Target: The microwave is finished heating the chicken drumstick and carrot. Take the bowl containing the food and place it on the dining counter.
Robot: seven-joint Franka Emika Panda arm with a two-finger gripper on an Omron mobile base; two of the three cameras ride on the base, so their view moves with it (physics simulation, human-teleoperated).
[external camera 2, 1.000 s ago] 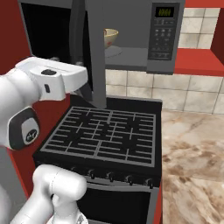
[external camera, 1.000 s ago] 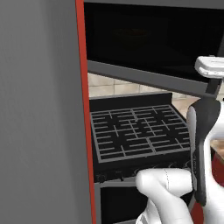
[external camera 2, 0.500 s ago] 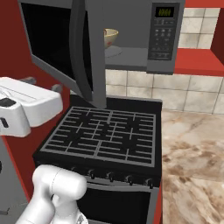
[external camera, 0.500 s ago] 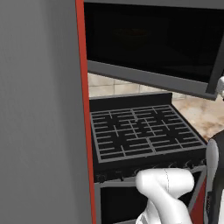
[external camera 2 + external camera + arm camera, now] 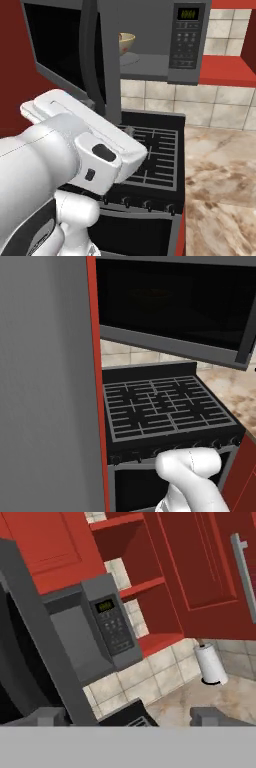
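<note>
From the right base view the microwave (image 5: 150, 40) hangs at the top of the frame with its door (image 5: 65, 50) swung wide toward the left, and the cream bowl (image 5: 126, 42) sits inside on the grey floor of the cavity, partly hidden behind the door's edge. What lies in the bowl is too small to make out from here. Below it is the black stovetop (image 5: 155, 150) with its grates, and a veined marble counter (image 5: 220, 170) fills the lower right.

The left base view catches the open door (image 5: 175, 301) from the other side, a dark glass slab across the top, above the same stovetop (image 5: 160, 411).

The hand view looks up at the microwave (image 5: 100, 637), its button panel (image 5: 115, 629) facing us, red cabinets (image 5: 200, 567) above and a paper towel roll (image 5: 210, 664) on the counter at lower right. The gripper (image 5: 130, 717) has its fingertips (image 5: 210, 716) spread far apart at the bottom edge, holding and touching nothing.
</note>
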